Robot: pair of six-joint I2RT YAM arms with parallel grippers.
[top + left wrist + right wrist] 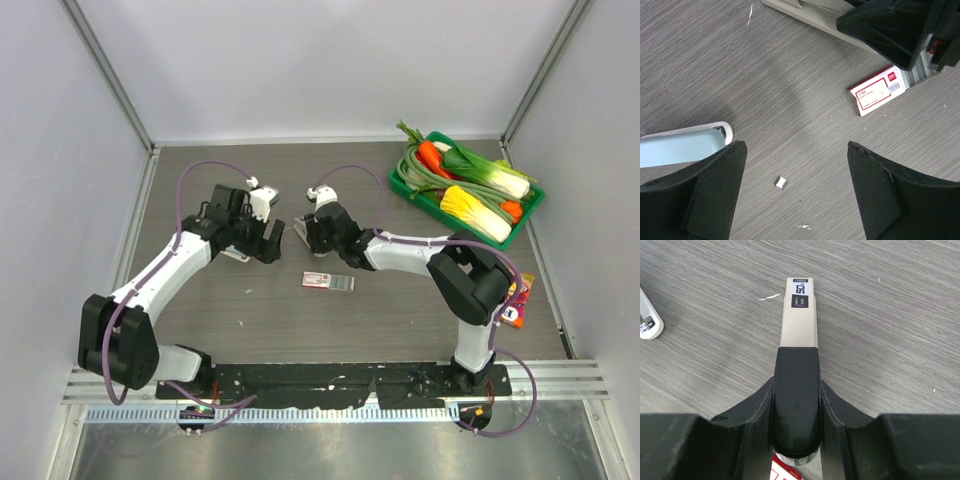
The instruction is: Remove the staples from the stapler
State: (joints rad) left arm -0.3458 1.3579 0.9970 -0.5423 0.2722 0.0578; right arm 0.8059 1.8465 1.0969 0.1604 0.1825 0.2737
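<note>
The left gripper hangs over the grey wood-grain table with its two black fingers spread wide and nothing between them. The small oblong pale blue-grey stapler lies flat on the table just beside the finger at the left of the wrist view. Its white-rimmed rounded end points into the gap, and the rest runs out of the picture. In the overhead view the left arm's wrist hides most of it. On the bare table between the fingers lies a tiny bent bit of silvery metal, apart from both of them. Facing it from close by, the right gripper is clamped tight on a long beige oblong bar with a black-and-white label reading "50" at its far end. The bar reaches forward low over the table, and whether it rests there cannot be told. The white end of the stapler shows at the left edge of the right wrist view, well apart from the bar. A small flat red-and-white cardboard box lies on the table just nearer the bases than the right gripper, with a grey ribbed block against one end. Far off in the right rear corner sits a green plastic tray piled with vegetables. An orange packet lies by the right arm's elbow.
</note>
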